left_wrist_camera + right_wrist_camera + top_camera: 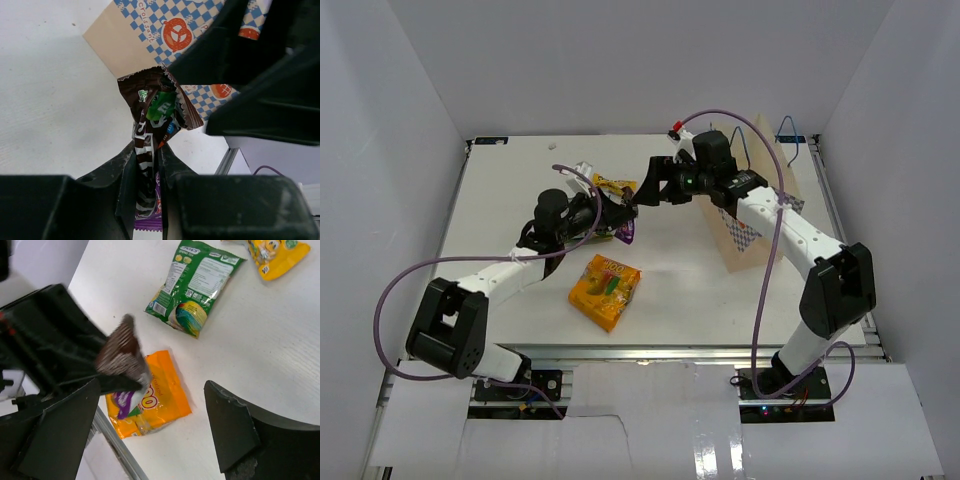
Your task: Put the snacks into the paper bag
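Snacks first: a brown M&M's packet [152, 107] stands upright in the left gripper [150, 155], whose fingers are clamped tight on its lower half, and its crimped top fans out above the fingertips. A sliver of purple wrapper [148, 220] shows in the same pinch, lower down. Whether that is a second packet I cannot tell.

Right up against that grip is the right gripper [642, 190], jaws spread wide and holding nothing. In its wrist view the lifted packet's top sits just beyond its two fingertips.

Beyond the left fingertips stands the paper bag [150, 30], its blue-white checks and red-orange pretzel prints facing them. From above, the bag stands on the far side of the right arm from the left gripper.

Down on the white table [690, 290], under the open right gripper, the big orange-yellow pouch [160, 405] lies flat. Further out past the right fingers, the green-white pouch [192, 285] lies with its printed nutrition panel up. A small yellow packet [277, 255] sits just beyond that, at the edge of the view. All three lie apart from one another, and neither gripper touches them.
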### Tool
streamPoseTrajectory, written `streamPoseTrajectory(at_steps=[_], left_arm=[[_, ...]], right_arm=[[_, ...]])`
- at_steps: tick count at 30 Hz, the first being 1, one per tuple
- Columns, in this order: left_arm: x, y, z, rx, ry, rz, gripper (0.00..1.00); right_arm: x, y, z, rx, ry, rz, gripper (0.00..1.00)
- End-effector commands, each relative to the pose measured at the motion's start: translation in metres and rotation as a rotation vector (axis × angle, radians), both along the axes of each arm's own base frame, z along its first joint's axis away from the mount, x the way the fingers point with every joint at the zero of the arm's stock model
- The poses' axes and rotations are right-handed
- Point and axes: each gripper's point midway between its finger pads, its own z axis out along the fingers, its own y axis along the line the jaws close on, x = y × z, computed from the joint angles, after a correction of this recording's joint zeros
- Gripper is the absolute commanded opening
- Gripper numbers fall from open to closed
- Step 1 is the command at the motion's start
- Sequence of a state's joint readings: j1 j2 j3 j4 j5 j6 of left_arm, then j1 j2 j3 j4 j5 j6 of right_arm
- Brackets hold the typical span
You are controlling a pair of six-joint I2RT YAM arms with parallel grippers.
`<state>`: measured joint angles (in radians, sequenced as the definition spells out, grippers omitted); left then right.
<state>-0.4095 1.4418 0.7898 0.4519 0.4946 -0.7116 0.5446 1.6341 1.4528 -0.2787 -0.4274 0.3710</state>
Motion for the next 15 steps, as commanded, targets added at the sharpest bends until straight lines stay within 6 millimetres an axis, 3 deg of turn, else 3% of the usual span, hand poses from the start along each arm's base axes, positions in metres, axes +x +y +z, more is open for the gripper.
streamPoseTrajectory(at_steps=[1, 6, 12, 15], left_arm=[[-0.011, 0.003, 0.025, -0.047, -0.077, -0.01, 0.3], [-0.021, 0.005, 0.026, -0.053, -0.081, -0.025, 0.3], [-0.027, 0.008, 0.025, -0.057, -0.081, -0.024, 0.31], [-0.027, 0.008, 0.027, -0.061, -0.083, -0.022, 0.31]], right_arm=[[0.018, 0.016, 0.021, 0.092, 0.023, -0.07, 0.9], [0.029, 0.034, 0.03, 0.146, 0.028, -0.051, 0.93], [0.013, 0.049, 0.035, 0.202, 0.065, 0.025, 1.0], [0.001, 0.053, 0.031, 0.215, 0.086, 0.061, 0.96]])
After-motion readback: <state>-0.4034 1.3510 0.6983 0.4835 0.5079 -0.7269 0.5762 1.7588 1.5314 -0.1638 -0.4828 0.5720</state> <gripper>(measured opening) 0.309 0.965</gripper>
